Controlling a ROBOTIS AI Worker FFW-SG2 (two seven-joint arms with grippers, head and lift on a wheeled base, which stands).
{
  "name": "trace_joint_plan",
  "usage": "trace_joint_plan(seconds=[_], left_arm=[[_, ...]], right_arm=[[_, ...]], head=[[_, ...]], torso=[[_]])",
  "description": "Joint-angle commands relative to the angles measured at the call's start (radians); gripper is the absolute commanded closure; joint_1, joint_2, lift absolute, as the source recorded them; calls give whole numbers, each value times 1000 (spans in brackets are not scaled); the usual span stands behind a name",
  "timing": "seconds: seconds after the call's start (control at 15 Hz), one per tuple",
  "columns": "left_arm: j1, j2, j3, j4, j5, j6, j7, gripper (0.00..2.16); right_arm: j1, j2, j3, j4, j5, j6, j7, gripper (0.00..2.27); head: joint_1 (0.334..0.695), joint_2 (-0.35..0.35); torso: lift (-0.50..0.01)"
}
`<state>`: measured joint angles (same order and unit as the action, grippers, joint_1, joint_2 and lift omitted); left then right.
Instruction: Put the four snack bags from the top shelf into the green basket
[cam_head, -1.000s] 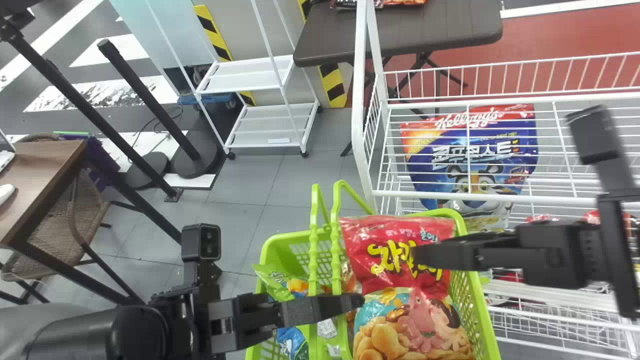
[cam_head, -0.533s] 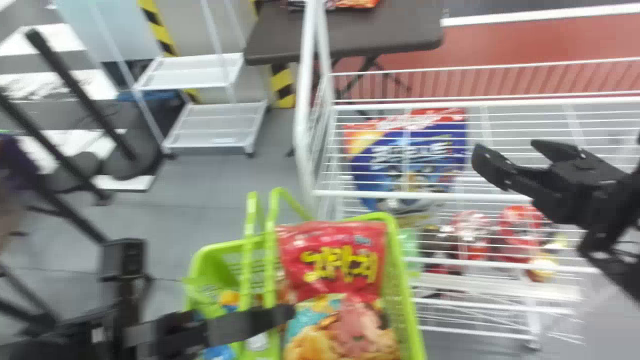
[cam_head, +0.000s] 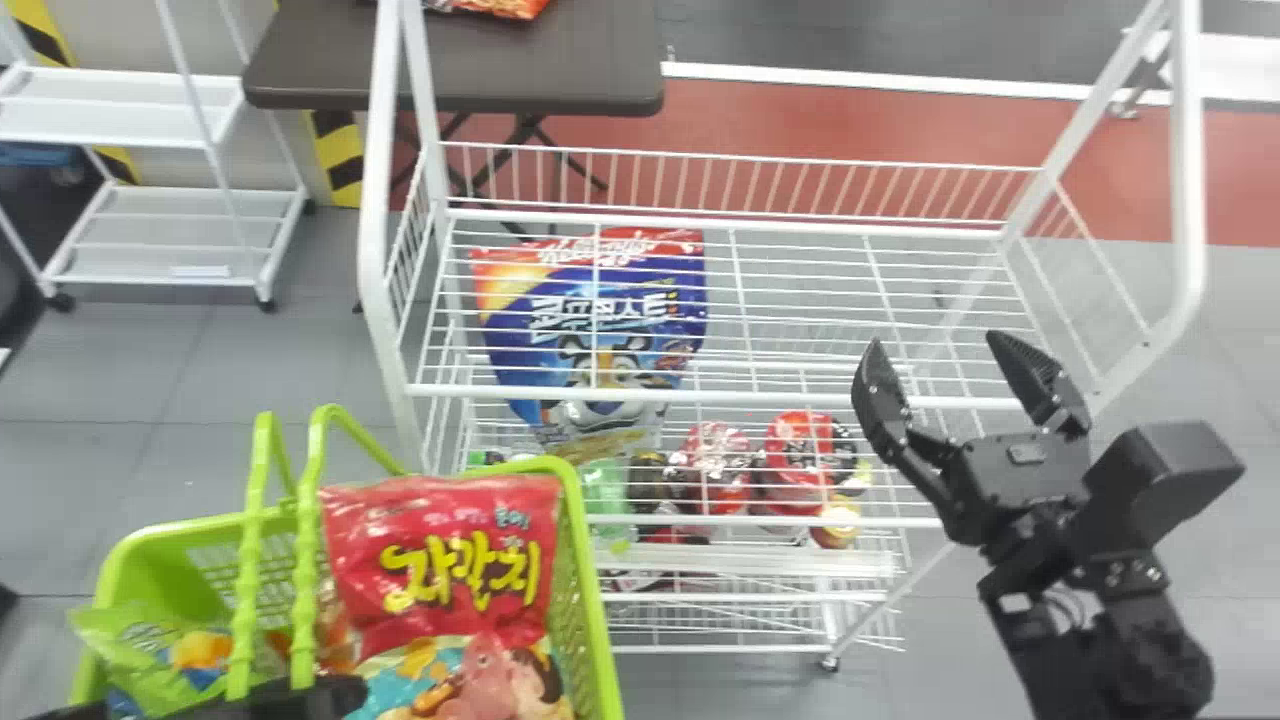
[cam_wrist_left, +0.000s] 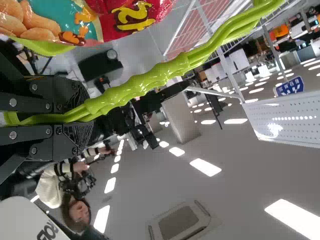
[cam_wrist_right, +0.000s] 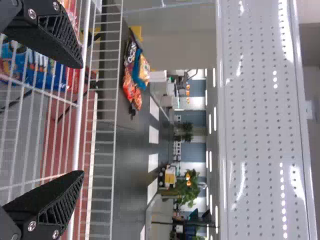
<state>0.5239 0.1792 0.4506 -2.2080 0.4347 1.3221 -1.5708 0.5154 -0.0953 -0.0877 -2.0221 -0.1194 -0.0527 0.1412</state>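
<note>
At the lower left of the head view, my left gripper (cam_wrist_left: 89, 115) is clamped round the handles (cam_wrist_left: 142, 84) of the green basket (cam_head: 592, 580), which has slid from lower centre to lower left as the view swung right; in it sit a green snack bag (cam_head: 150, 665) and a red, octopus-printed snack bag (cam_head: 470, 685). Right of centre, my right gripper (cam_head: 933, 343) has left the red bag and now hangs, jaws wide and holding nothing, over the right part of the top shelf (cam_head: 700, 395), so I judge the loading nearly or wholly done, though I can't count four bags surely.
</note>
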Motion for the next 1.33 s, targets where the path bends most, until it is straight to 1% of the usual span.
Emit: trace_joint_plan(seconds=[0.0, 0.13, 0.2, 0.27, 0.4, 0.6, 0.73, 1.27], left_arm=[[16, 2, -23, -21, -22, -1, -10, 2148], [22, -20, -29, -33, -45, -4, -10, 2148], [24, -32, -29, -42, -56, -1, -10, 2148], [28, -38, -29, -53, -60, 3, -10, 2148], [30, -43, -27, -58, -65, 3, -10, 2148], [31, -52, -36, -58, -74, 3, -10, 2148], [33, -52, -50, -62, -82, 3, -10, 2148], [36, -47, -50, -71, -94, 12, -10, 2148]], right_arm=[[52, 40, -38, 19, 7, -74, 24, 56], [78, 96, -86, 14, 9, -111, 100, 56], [81, 96, -103, 11, 17, -114, 130, 56], [89, 96, -112, 11, 30, -114, 140, 56], [103, 96, -118, 13, 32, -114, 138, 56], [104, 96, -119, 13, 60, -111, 135, 60], [104, 96, -110, 25, 60, -111, 130, 66], [106, 96, -92, 23, 60, -123, 129, 83]], head=[[695, -141], [695, -181], [695, -189], [695, -197], [695, -230], [695, -248], [695, -257], [695, -249]], torso=[[0], [0], [0], [0], [0], [0], [0], [0]])
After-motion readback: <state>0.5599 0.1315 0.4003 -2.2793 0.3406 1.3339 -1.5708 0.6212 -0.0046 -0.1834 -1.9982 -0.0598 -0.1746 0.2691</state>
